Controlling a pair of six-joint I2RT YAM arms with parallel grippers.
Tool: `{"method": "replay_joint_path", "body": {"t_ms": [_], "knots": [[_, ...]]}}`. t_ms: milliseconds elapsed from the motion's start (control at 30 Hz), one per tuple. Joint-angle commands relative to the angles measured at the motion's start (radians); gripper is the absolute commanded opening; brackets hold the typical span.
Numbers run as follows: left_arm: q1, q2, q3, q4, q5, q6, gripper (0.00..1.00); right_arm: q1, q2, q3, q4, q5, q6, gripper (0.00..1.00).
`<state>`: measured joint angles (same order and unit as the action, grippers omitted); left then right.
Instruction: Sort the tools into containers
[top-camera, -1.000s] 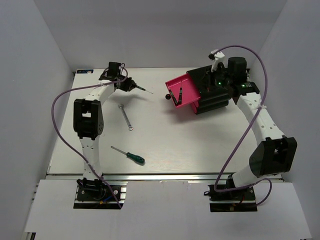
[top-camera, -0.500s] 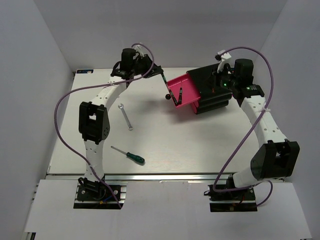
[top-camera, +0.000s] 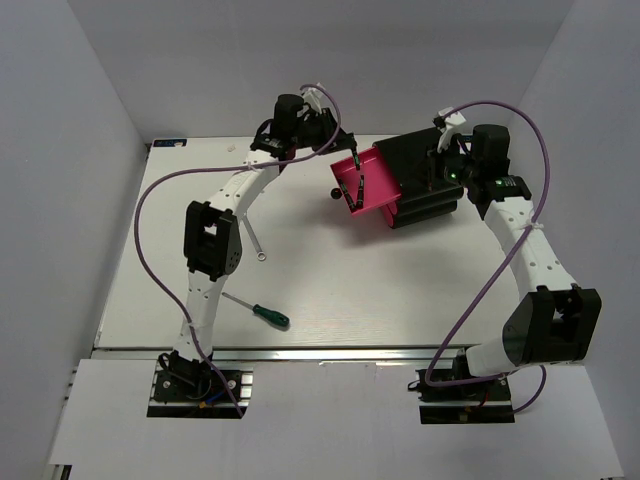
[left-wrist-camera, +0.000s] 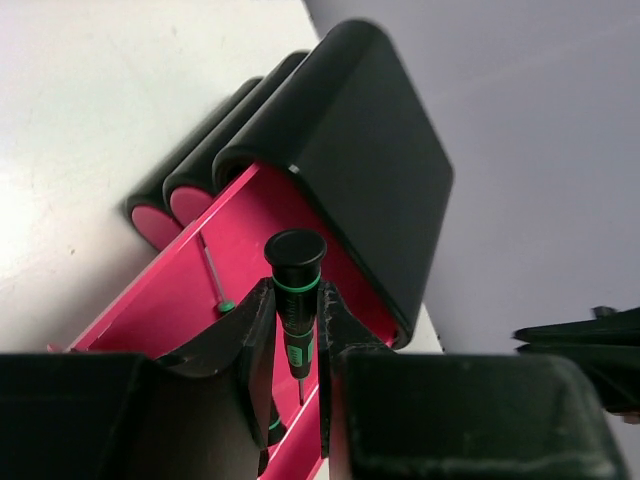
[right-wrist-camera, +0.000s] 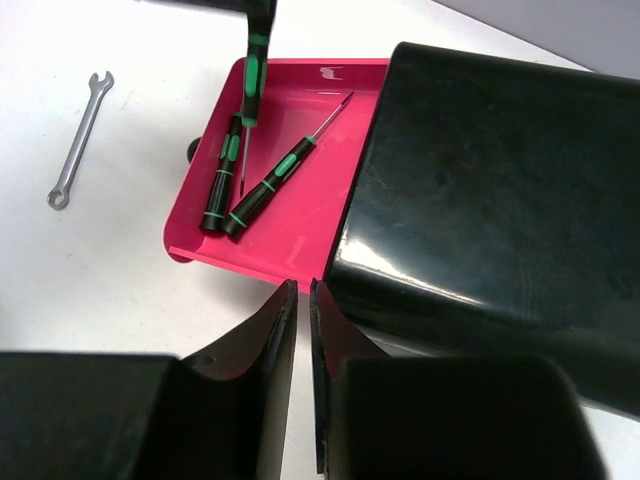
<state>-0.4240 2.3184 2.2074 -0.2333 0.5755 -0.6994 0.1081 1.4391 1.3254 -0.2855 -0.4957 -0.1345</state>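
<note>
Top view, left gripper (top-camera: 345, 148): reaches over the open top drawer (top-camera: 372, 195), its jaws clamped on a held screwdriver (top-camera: 356, 168) that hangs tip-down above the pink tray.
Top view, right gripper (top-camera: 443, 162): sits over the black cabinet (top-camera: 430, 200); I cannot tell the width of its jaws from here.
Top view, bench (top-camera: 400, 280): the green-handled screwdriver (top-camera: 268, 316) lies near the front edge; the wrench (top-camera: 258, 250) shows just beside the left arm's elbow.
Left wrist, jaws: pinch the dark, green-ringed handle just below its round cap; the top drawer lies beneath, and the two lower drawers (left-wrist-camera: 170, 210) are pushed in.
Right wrist, jaws: barely apart, nothing between them, above the cabinet's near corner.
Right wrist, top drawer: two loose screwdrivers (right-wrist-camera: 260, 190) lie side by side, handles touching; the held screwdriver hangs upright over them.
Right wrist, wrench: flat on the bench, well left of the top drawer.
</note>
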Motion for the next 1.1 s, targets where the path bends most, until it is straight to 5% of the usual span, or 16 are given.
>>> {"method": "replay_joint_path", "body": {"t_ms": [0,233,600,667,767,833,900,933,1033,1067], "knots": [[-0.028,-0.013,0.003,-0.04,-0.029,0.04,0.1,-0.013,-0.028,-0.006,0.037,0.005,-0.007,0.17],[-0.058,-0.002,0.003,-0.055,-0.057,0.044,0.37,-0.022,-0.023,-0.014,0.039,0.005,-0.005,0.23],[-0.081,-0.01,0.034,-0.103,-0.081,0.092,0.48,-0.038,-0.011,-0.012,0.037,0.023,-0.011,0.28],[-0.076,-0.04,0.057,-0.127,-0.167,0.118,0.44,-0.044,-0.002,0.006,0.042,0.031,0.001,0.29],[-0.056,-0.137,0.006,-0.127,-0.278,0.098,0.09,-0.05,0.029,0.055,0.042,0.086,0.041,0.29],[-0.01,-0.197,-0.11,-0.115,-0.338,0.055,0.0,-0.068,0.055,0.09,0.031,0.147,0.073,0.3],[0.042,-0.295,-0.22,-0.063,-0.327,-0.008,0.0,-0.09,0.102,0.145,0.02,0.16,0.125,0.48],[0.059,-0.327,-0.336,-0.046,-0.306,-0.023,0.0,-0.097,0.118,0.164,0.008,0.157,0.139,0.88],[0.099,-0.428,-0.517,-0.006,-0.273,-0.058,0.36,-0.169,0.193,0.222,0.0,0.109,0.171,0.89],[0.105,-0.444,-0.541,-0.018,-0.269,-0.049,0.41,-0.18,0.208,0.245,0.0,0.1,0.177,0.89]]}}
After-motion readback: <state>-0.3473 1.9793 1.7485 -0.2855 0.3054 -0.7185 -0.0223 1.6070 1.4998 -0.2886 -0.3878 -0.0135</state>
